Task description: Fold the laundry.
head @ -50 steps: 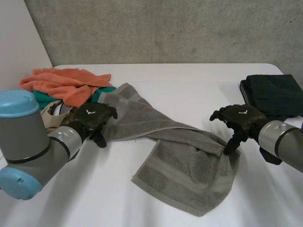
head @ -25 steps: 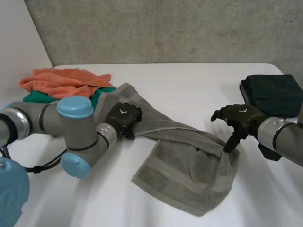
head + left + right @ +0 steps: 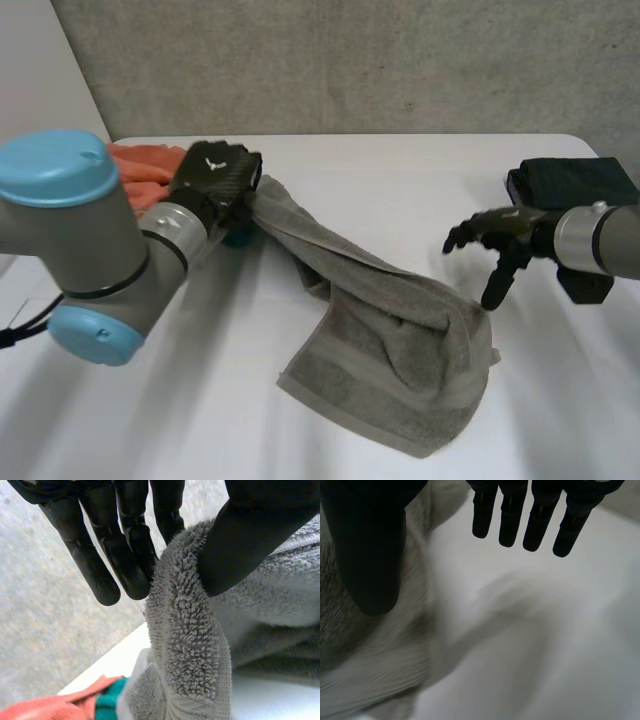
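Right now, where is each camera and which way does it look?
Head view: behind the arms, looking down at the white table, left hand and right hand.
Left wrist view: along the left hand's palm; its fingers and thumb pinch the grey towel.
Right wrist view: along the open right hand's palm, over table and grey towel.
All share the grey towel.

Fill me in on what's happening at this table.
The robot's left hand pinches one end of a grey towel between thumb and fingers, beside an orange cloth. The rest of the towel lies crumpled across the white table. The right hand hovers open by the towel's other end, holding nothing. A dark folded cloth sits beyond it. The towel is not folded yet.
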Robot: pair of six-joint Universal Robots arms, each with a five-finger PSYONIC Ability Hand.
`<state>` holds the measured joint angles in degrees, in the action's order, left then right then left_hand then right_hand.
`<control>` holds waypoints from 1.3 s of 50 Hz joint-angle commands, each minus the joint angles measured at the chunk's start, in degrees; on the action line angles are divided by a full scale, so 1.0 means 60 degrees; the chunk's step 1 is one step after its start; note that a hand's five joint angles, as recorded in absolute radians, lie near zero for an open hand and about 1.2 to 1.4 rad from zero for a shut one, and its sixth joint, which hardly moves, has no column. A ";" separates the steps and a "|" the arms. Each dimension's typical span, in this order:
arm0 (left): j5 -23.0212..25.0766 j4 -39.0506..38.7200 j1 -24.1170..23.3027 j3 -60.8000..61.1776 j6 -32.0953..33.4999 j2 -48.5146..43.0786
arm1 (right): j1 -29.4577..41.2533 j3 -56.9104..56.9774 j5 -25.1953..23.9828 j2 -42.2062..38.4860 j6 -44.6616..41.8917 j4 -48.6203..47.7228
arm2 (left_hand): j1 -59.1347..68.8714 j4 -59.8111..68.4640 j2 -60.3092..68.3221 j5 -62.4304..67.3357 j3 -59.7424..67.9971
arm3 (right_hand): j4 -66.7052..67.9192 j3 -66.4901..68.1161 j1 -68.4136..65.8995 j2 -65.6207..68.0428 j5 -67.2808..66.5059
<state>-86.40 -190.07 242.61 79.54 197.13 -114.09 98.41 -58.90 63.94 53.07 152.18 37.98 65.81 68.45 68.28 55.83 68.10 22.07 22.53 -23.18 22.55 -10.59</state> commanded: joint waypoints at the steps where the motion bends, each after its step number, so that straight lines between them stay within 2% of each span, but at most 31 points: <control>1: 0.0001 -0.0022 0.0053 0.0278 0.0016 0.0821 | 0.0210 0.0090 -0.0184 -0.1008 0.0036 0.0408 | 0.2365 0.1925 0.1953 0.2362 0.1983 | 0.0300 0.0223 -0.0116 0.0220 -0.0547; 3: 0.0001 -0.0007 0.0053 0.0307 0.0075 0.0923 | 0.0298 0.0105 -0.0140 -0.1169 0.0065 0.0408 | 0.2365 0.1925 0.1953 0.2362 0.1983 | 0.0802 0.0725 -0.0618 0.0722 -0.1049; 5: 0.0001 -0.0022 0.0068 0.0336 0.0220 0.0967 | 0.0444 0.0120 -0.0110 -0.1258 0.0153 0.0379 | 0.2365 0.1925 0.1953 0.2362 0.1983 | 0.4376 0.4300 -0.4192 0.4297 -0.4624; 7: 0.0001 -0.0007 0.0068 0.0336 0.0367 0.0967 | 0.0459 0.0149 -0.0067 -0.1185 0.0343 0.0204 | 0.2365 0.1925 0.1953 0.2362 0.1983 | 0.9625 0.9548 -0.9441 0.9545 -0.9872; 11: 0.0001 -0.0022 0.0126 0.0424 0.0704 0.0953 | 0.0460 0.0120 0.0124 -0.0571 0.0812 -0.0761 | 0.2365 0.1925 0.1953 0.2362 0.1983 | 0.9654 0.9578 -0.9470 0.9575 -0.9902; 16: 0.0030 -0.0182 0.0389 0.0279 0.1026 0.0792 | 0.0415 -0.0363 0.0518 0.1287 0.0754 -0.3203 | 0.2365 0.1925 0.1953 0.2362 0.1983 | 0.9654 0.9578 -0.9470 0.9575 -0.9902; 19: 0.0118 -0.0723 0.0609 -0.0598 0.1509 0.0222 | 0.0459 -0.0378 0.0768 0.1773 0.0768 -0.4349 | 0.2365 0.1925 0.1953 0.2362 0.1983 | 0.9654 0.9578 -0.9470 0.9575 -0.9902; 22: 0.0250 -0.1659 0.0727 -0.2106 0.2052 -0.0379 | 0.0503 -0.0364 0.1367 0.2169 0.0798 -0.6091 | 0.2365 0.1925 0.1953 0.2362 0.1983 | 0.9654 0.9578 -0.9470 0.9575 -0.9902; 24: 0.0279 -0.2244 0.0698 -0.2880 0.2111 -0.0424 | 0.0532 -0.0509 0.2011 0.2433 0.0929 -0.7687 | 0.2365 0.1925 0.1953 0.2362 0.1983 | 0.9654 0.9578 -0.9470 0.9575 -0.9902; 28: 0.0366 -0.3329 0.0683 -0.3763 0.1805 -0.0410 | 0.0547 -0.0802 0.2658 0.3019 0.1062 -0.9229 | 0.2365 0.1925 0.1953 0.2362 0.1983 | 0.9654 0.9578 -0.9470 0.9575 -0.9902; 34: 0.0543 -0.3260 0.0566 -0.3123 0.0955 0.0102 | 0.0635 -0.1752 0.2425 0.3663 0.1047 -0.8647 | 0.2365 0.1925 0.1953 0.2362 0.1983 | 0.9654 0.9578 -0.9470 0.9575 -0.9902; 41: 0.0777 -0.2029 0.0566 0.0098 0.0778 0.1508 | 0.0591 -0.3189 0.2307 0.4133 0.0857 -0.7050 | 0.2365 0.1925 0.1953 0.2362 0.1983 | 0.9654 0.9578 -0.9470 0.9575 -0.9902; 44: 0.0777 -0.1824 0.0581 0.1710 0.0822 0.1758 | 0.0518 -0.4096 0.2234 0.4133 0.0273 -0.6011 | 0.2365 0.1925 0.1953 0.2362 0.1983 | 0.9654 0.9578 -0.9470 0.9575 -0.9902; 48: 0.0777 -0.1911 0.0639 0.3322 0.1187 0.1642 | 0.0460 -0.5386 0.1868 0.4118 -0.0622 -0.5393 | 0.2365 0.1925 0.1953 0.2362 0.1983 | 0.9654 0.9578 -0.9470 0.9575 -0.9902; 53: 0.0733 -0.2189 0.0697 0.3984 0.2065 0.0545 | 0.0488 -0.6544 0.1180 0.3856 -0.1092 -0.5933 | 0.2365 0.1925 0.1953 0.2362 0.1983 | 0.9654 0.9578 -0.9470 0.9575 -0.9902; 55: 0.0689 -0.2452 0.0756 0.4028 0.2564 0.0090 | 0.0518 -0.6560 0.1193 0.3534 -0.1092 -0.6154 | 0.2062 0.1622 0.1650 0.2060 0.1681 | 0.9654 0.9578 -0.9470 0.9575 -0.9902; 57: 0.0689 -0.2584 0.0815 0.4042 0.2813 -0.0101 | 0.0518 -0.6502 0.1223 0.3212 -0.1063 -0.6286 | 0.1141 0.0701 0.0729 0.1138 0.0759 | 0.9654 0.9578 -0.9470 0.9575 -0.9902; 60: 0.0689 -0.2979 0.1005 0.4072 0.2961 -0.0234 | 0.0460 -0.6267 0.1310 0.2859 -0.1019 -0.6345 | -0.2690 -0.3131 -0.3102 -0.2693 -0.3072 | 0.9654 0.9578 -0.9470 0.9575 -0.9902; 63: 0.0689 -0.3360 0.1107 0.4174 0.2961 -0.0234 | 0.0489 -0.6223 0.1340 0.2844 -0.0931 -0.6360 | -0.4856 -0.5296 -0.5268 -0.4858 -0.5237 | 0.9654 0.9578 -0.9470 0.9575 -0.9902; 65: 0.0704 -0.3551 0.1181 0.4276 0.2961 -0.0234 | 0.0459 -0.6208 0.1325 0.2859 -0.0872 -0.6360 | -0.5423 -0.5863 -0.5835 -0.5425 -0.5804 | 0.9654 0.9578 -0.9470 0.9575 -0.9902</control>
<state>-82.28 -207.79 248.48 104.57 214.86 -115.48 101.31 -97.35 71.47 70.82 145.82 0.07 35.92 37.25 37.51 27.28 37.75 68.62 68.03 -64.90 67.47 -57.62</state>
